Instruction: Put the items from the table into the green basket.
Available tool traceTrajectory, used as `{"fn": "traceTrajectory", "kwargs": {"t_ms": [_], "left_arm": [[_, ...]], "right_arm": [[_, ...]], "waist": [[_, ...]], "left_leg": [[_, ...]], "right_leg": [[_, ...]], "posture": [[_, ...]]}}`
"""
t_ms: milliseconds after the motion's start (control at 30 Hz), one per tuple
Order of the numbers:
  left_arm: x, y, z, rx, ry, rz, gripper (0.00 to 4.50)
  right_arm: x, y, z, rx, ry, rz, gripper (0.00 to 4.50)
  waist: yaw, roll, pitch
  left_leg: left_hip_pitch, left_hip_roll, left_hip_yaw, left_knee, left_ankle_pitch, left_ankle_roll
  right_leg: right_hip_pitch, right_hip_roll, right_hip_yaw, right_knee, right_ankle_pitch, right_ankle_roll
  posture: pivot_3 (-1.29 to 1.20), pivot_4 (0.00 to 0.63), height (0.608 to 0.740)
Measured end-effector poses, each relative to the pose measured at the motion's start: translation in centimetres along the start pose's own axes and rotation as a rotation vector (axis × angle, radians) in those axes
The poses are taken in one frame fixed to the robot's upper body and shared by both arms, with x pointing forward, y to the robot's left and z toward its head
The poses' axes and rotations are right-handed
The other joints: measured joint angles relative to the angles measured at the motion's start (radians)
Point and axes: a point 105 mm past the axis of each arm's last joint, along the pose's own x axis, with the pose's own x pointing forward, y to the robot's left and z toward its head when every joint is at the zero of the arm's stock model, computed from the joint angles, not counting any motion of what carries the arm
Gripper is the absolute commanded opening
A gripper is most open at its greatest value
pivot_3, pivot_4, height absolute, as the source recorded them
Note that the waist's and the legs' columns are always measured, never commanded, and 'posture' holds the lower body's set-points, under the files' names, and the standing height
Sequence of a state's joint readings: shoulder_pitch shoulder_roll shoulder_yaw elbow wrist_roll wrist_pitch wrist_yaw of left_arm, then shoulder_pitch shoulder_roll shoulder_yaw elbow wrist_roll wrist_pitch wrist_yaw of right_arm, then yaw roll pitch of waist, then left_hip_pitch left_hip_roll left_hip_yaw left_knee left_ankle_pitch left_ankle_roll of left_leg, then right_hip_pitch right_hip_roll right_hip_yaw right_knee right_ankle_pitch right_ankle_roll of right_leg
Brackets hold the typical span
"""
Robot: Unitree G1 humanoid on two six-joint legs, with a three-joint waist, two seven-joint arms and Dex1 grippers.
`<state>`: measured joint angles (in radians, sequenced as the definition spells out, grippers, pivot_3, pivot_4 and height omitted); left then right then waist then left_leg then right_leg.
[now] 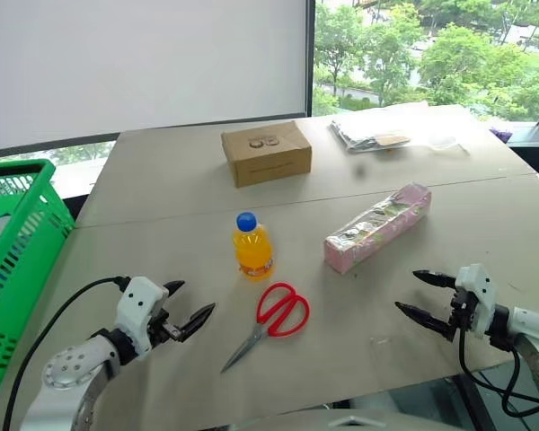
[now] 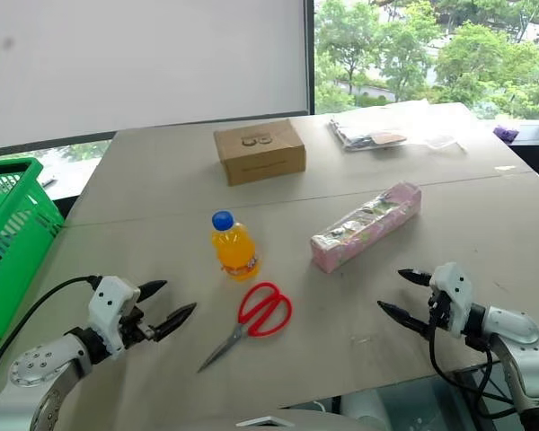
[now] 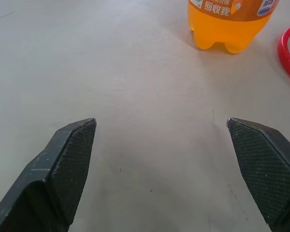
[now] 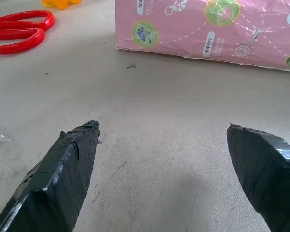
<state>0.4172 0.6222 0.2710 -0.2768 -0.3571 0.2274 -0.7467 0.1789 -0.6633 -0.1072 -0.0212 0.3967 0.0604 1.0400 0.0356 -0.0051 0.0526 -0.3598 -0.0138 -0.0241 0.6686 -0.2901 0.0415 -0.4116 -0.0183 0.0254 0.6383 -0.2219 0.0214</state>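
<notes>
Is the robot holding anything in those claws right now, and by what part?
Nothing. Both the left gripper and the right gripper hang open over the bare table, jaws apart, with nothing between them.

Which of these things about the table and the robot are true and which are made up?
1. The orange-drink bottle stands upright on the table. True.
2. The scissors are inside the green basket. False: they lie on the table, just in front of the bottle.
3. The left gripper is open and holds nothing. True.
4. The right gripper is squeezing the pink pack. False: it is open, apart from the pack.
5. A cardboard box sits beyond the bottle. True.
</notes>
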Motion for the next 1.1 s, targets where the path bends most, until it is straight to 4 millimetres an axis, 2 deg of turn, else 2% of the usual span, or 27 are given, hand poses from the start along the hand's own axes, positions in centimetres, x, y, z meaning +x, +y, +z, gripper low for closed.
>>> {"fn": "traceTrajectory", "kwargs": {"t_ms": [33, 233, 533, 733, 933, 1100], "left_arm": [[0.0, 0.0, 0.0, -0.001, 0.001, 0.0, 4.48], [0.1, -0.6, -0.1, 0.0, -0.013, -0.047, 4.48], [1.3, -0.4, 1.2, 0.018, -0.07, -0.056, 4.48], [2.2, -0.1, 0.9, 0.011, -0.048, -0.079, 4.48], [1.9, -1.7, 1.3, -0.049, -0.073, -0.215, 4.48], [1.2, -3.7, 2.0, -0.009, -0.039, -0.354, 4.48]], "right_arm": [[0.0, 0.0, 0.0, 0.0, 0.0, 0.0, 4.5], [-0.7, -0.5, -0.6, 0.0, 0.026, 0.006, 4.5], [-0.7, -0.8, -0.5, -0.001, 0.014, 0.006, 4.5], [-0.9, -0.9, -0.6, 0.0, 0.013, -0.005, 4.5], [-1.0, -0.5, -1.0, 0.008, 0.005, -0.012, 4.5], [-0.8, 0.7, -0.1, -0.034, -0.016, 0.024, 4.5]], "waist": [[0.0, 0.0, 0.0], [0.002, -0.001, 0.0], [0.003, -0.001, -0.002], [-0.001, -0.001, -0.003], [-0.013, -0.001, -0.003], [-0.025, 0.001, -0.004]], "left_leg": [[0.0, 0.0, 0.0, 0.0, 0.0, 0.0], [0.0, 0.0, 0.0, 0.001, 0.0, 0.0], [0.0, 0.0, 0.001, 0.001, 0.0, 0.0], [0.002, 0.0, 0.003, 0.001, 0.0, 0.0], [0.002, 0.0, 0.003, 0.002, 0.0, 0.0], [0.003, 0.0, 0.005, 0.001, 0.0, 0.0]], "right_leg": [[0.0, 0.0, 0.0, 0.0, 0.0, 0.0], [0.0, 0.0, 0.0, 0.001, 0.0, 0.0], [0.0, 0.001, 0.0, 0.002, 0.0, 0.0], [0.0, 0.001, 0.001, 0.003, 0.0, 0.0], [0.0, 0.001, 0.003, 0.003, 0.0, 0.0], [0.0, 0.001, 0.004, 0.004, 0.0, 0.0]], "posture": [[0.04, 0.015, 0.74], [0.05, 0.004, 0.74], [0.03, 0.0, 0.74], [0.01, 0.0, 0.74], [-0.01, 0.0, 0.74], [-0.02, 0.0, 0.74]]}}
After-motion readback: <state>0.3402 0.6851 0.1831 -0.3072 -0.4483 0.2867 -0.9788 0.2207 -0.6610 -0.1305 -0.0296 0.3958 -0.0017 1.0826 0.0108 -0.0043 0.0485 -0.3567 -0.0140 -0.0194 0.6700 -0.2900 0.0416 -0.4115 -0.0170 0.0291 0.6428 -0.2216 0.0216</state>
